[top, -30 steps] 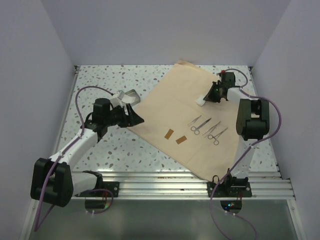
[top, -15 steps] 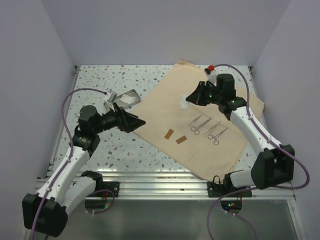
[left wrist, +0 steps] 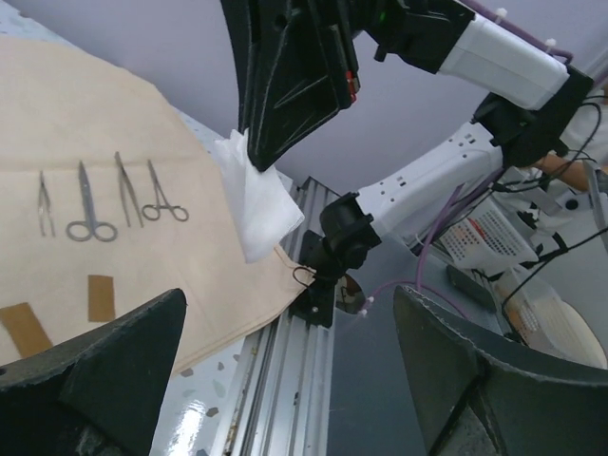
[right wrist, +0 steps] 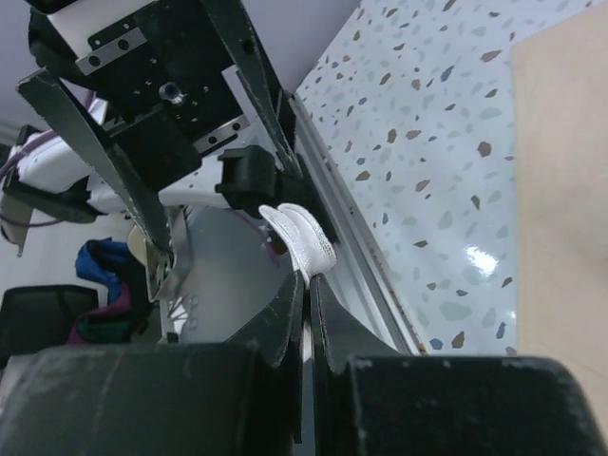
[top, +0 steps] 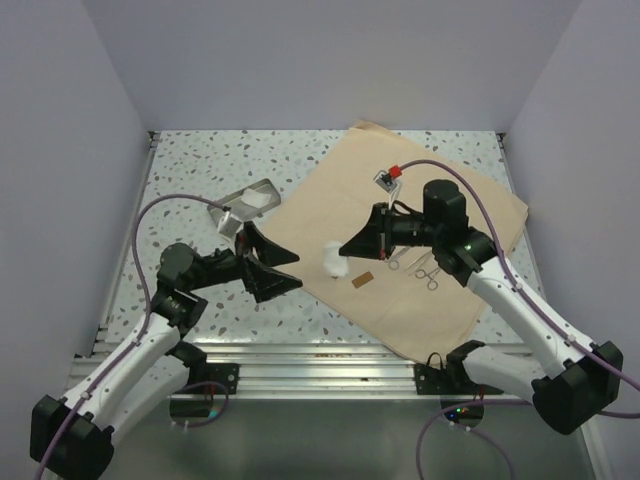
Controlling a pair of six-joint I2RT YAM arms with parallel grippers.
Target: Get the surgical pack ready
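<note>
The cloth was seen spread flat on the table, not yet folded. Four instruments and two brown strips were laid loose on it. The tray was set off it, just beside its left edge, with something white inside. The right gripper was clenched on a white gauze pad, held in the air over the cloth's left edge and directly before the left gripper, whose jaws were spread wide and empty. The cloth was judged light, soft and limp: it would likely sag and crease when lifted, and the steel pieces could slide. A corner or free edge — clear of the instruments — was thought the best place to be pinched.
</note>
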